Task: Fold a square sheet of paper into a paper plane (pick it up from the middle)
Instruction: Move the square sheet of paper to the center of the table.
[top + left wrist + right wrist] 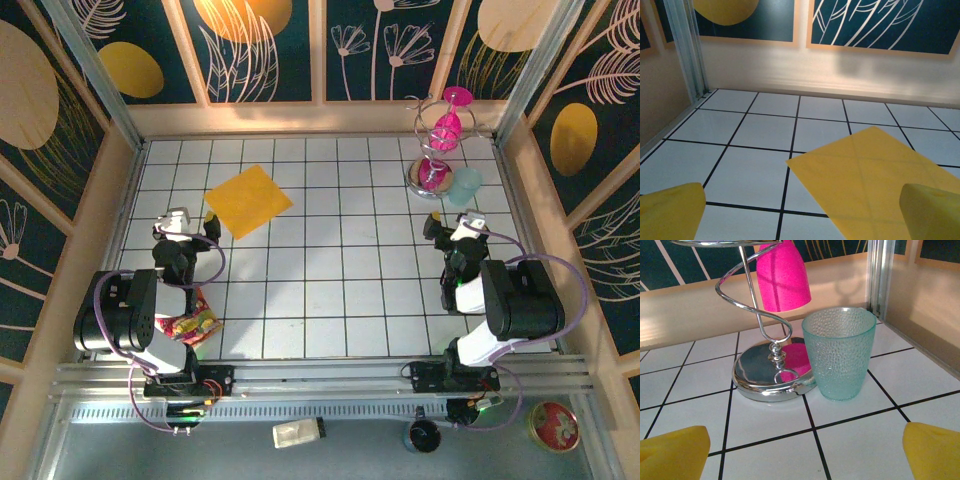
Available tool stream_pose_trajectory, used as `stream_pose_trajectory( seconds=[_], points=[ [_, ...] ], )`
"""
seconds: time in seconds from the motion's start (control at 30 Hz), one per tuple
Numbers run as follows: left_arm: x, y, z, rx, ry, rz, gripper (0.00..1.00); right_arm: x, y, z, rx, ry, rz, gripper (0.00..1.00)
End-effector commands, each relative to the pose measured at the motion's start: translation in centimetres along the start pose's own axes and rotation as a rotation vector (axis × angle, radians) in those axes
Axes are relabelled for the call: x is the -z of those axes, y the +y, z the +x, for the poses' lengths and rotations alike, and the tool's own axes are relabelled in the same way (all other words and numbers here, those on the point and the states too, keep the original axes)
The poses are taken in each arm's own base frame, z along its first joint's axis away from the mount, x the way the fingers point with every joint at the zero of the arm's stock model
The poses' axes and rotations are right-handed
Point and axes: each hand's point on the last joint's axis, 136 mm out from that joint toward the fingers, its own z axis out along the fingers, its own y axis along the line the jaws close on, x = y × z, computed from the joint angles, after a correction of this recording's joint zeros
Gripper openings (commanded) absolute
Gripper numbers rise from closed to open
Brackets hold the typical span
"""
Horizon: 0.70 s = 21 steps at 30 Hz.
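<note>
The left gripper's (pixel 800 220) yellow fingertips (pixel 675 212) gape wide just short of the flat, unfolded sheet (pixel 870 175) on the far-left tiles (pixel 340 260), the right gripper (pixel 805 452) equally wide facing a cup (pixel 840 352), folding apparently not yet begun and a forward reach onto the sheet's middle the likely next move.

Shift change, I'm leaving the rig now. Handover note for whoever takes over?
Left gripper: open, empty, at the near edge of the square sheet of paper.
Right gripper: open, empty, facing the teal cup on the far right.
Sheet: lies flat on the table's far left, unfolded.
Done: no folds yet.
To do: pick the sheet up from its middle, then make every fold for the plane.
</note>
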Motion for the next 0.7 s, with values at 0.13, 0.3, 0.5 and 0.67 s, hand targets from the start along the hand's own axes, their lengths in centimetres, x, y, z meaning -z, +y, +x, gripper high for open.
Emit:
stream_pose_trajectory(
  seconds=[0.13,0.3,0.5,0.67],
  points=[
    [0.9,1.0,-1.1,0.03,-0.07,-0.058,0.99,0.0,0.0,-1.3,0.003,-0.05,-0.005,0.99],
    [2.5,2.0,-2.8,0.055,-0.121,-0.123,0.99,0.1,0.5,-3.0,0.029,-0.046,0.022,0.99],
    [2.5,3.5,-5.5,0.164,-0.084,-0.228,0.99,-0.3,1.2,-5.8,-0.051,0.021,0.068,0.99],
    [2.3,2.4,-7.2,0.369,-0.021,-0.183,0.99,-0.8,3.3,-5.3,-0.169,0.213,0.051,0.99]
  ],
)
